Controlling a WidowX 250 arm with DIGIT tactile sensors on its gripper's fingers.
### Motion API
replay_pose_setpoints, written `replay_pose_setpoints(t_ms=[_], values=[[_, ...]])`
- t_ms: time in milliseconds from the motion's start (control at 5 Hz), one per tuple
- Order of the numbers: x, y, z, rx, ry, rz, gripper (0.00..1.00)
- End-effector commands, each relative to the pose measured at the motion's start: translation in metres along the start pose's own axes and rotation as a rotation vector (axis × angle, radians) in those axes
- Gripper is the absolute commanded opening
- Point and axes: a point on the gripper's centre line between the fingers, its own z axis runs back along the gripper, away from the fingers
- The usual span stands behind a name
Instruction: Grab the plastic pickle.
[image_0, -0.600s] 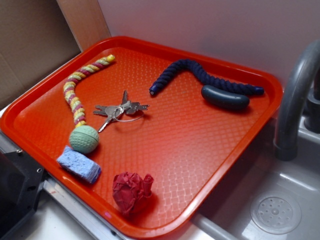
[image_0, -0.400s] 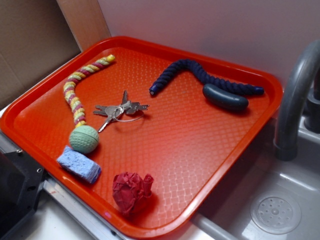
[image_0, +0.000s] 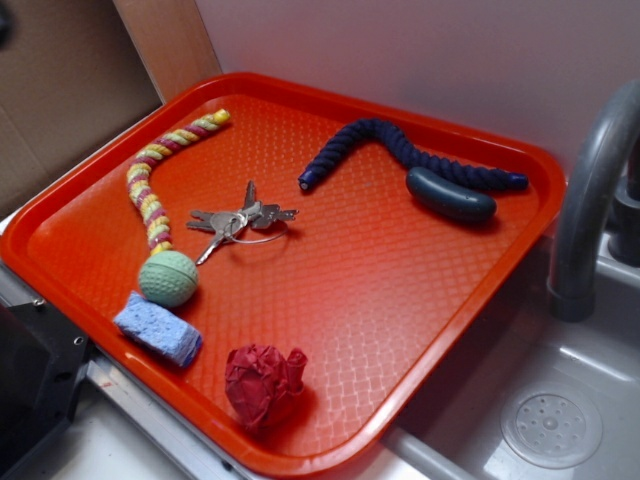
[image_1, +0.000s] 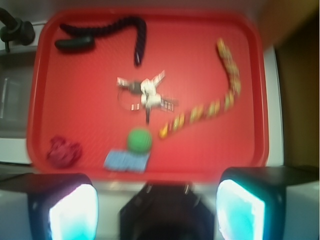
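The plastic pickle (image_0: 450, 194), smooth and dark teal-grey, lies at the far right of the orange tray (image_0: 400, 330), touching the navy braided rope (image_0: 400, 150). In the blurred wrist view the pickle (image_1: 74, 44) sits at the upper left, under the navy rope (image_1: 107, 27). My gripper (image_1: 157, 210) is open, its two fingers (image_1: 70, 212) wide apart with nothing between them. It hovers over the tray's side by the sponge, far from the pickle. The exterior view does not show the gripper.
On the tray also lie a bunch of keys (image_0: 240, 220), a yellow-pink rope (image_0: 150, 180), a green ball (image_0: 168, 277), a blue sponge (image_0: 158, 330) and a crumpled red wad (image_0: 264, 383). A grey faucet (image_0: 590, 190) and sink (image_0: 550, 420) stand to the right.
The pickle has shifted very slightly on the tray. A small dark shape has appeared at the exterior view's top left corner. Everything else lies as before.
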Motion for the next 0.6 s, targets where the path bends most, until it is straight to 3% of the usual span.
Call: replay_pose_setpoints(t_ms=[0,200,400], values=[[0.041,-0.006,-0.048,-0.007,-0.241,-0.026,1.00],[0.050,-0.010,-0.057,-0.085,-0.184,0.259,1.00],[0.056,-0.022,-0.075,-0.173,0.001,0.557,1.00]])
